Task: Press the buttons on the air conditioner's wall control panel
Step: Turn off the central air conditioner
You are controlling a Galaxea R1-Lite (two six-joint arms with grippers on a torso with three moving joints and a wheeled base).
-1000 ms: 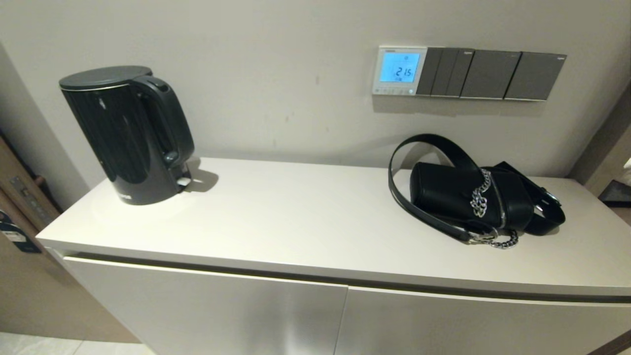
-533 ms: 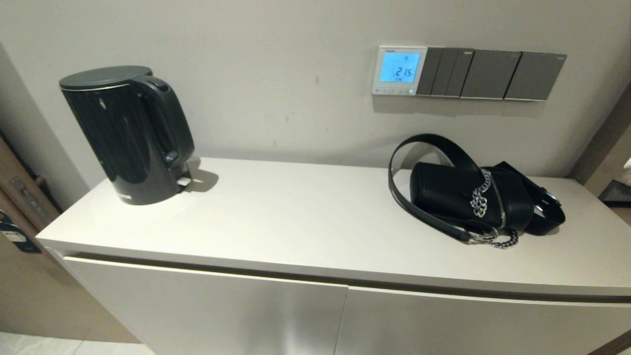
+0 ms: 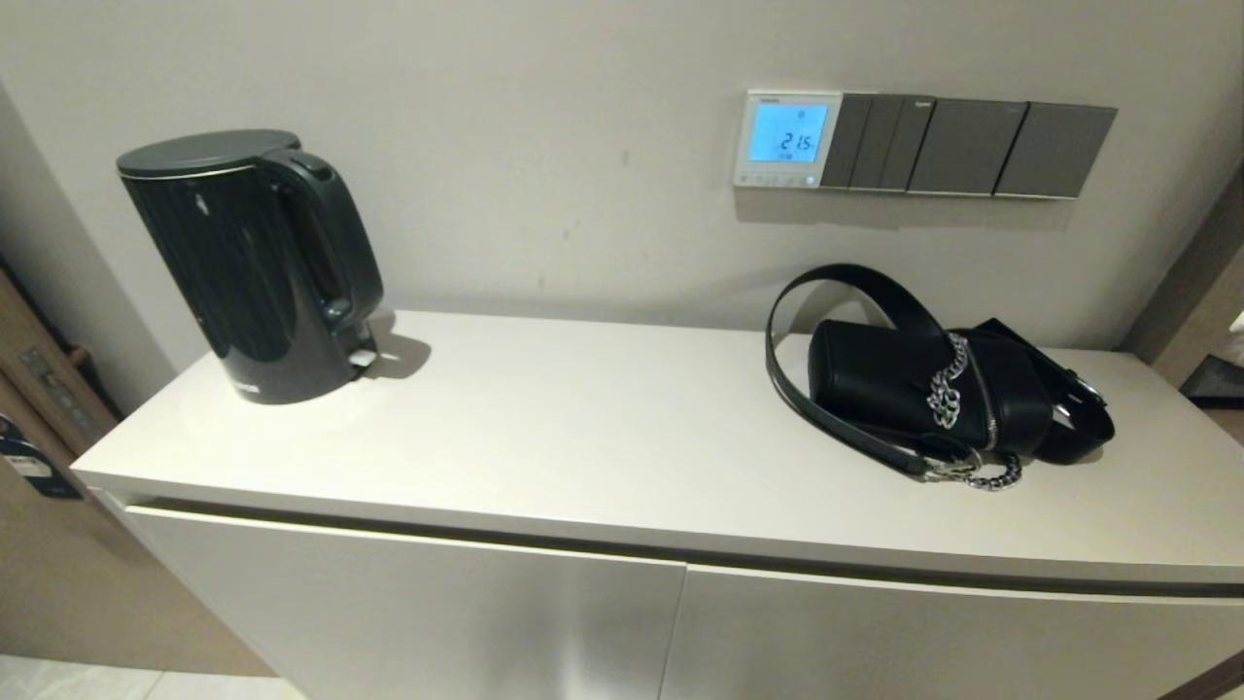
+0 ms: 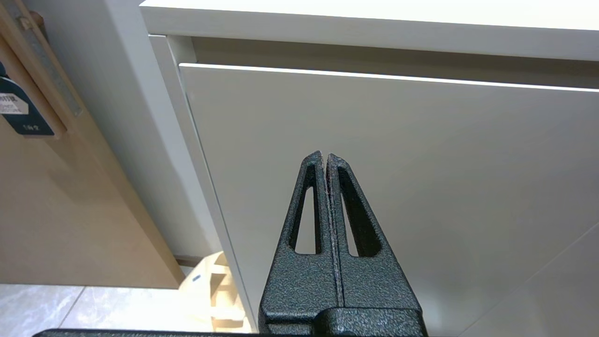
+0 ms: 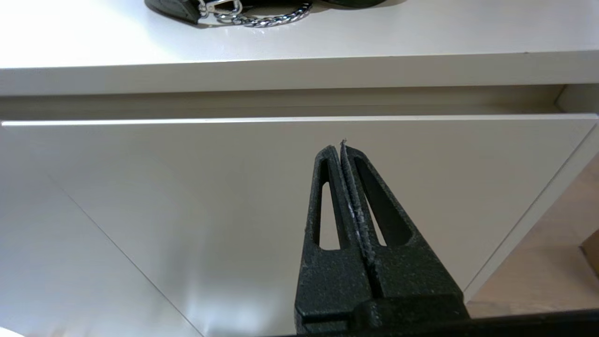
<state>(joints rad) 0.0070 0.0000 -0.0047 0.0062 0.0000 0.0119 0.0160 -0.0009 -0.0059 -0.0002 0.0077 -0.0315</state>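
The air conditioner's wall control panel is a small white-framed thermostat on the wall, above the cabinet's right half. Its screen glows light blue with digits. The buttons are a row of tiny pale keys along its bottom strip. Neither gripper shows in the head view. My left gripper is shut and empty, low in front of the cabinet's left door. My right gripper is shut and empty, low in front of the cabinet's right door, below the countertop edge.
Grey switch plates adjoin the thermostat on its right. A black handbag with strap and chain lies on the white cabinet top below the panel. A black kettle stands at the far left. The bag's chain shows in the right wrist view.
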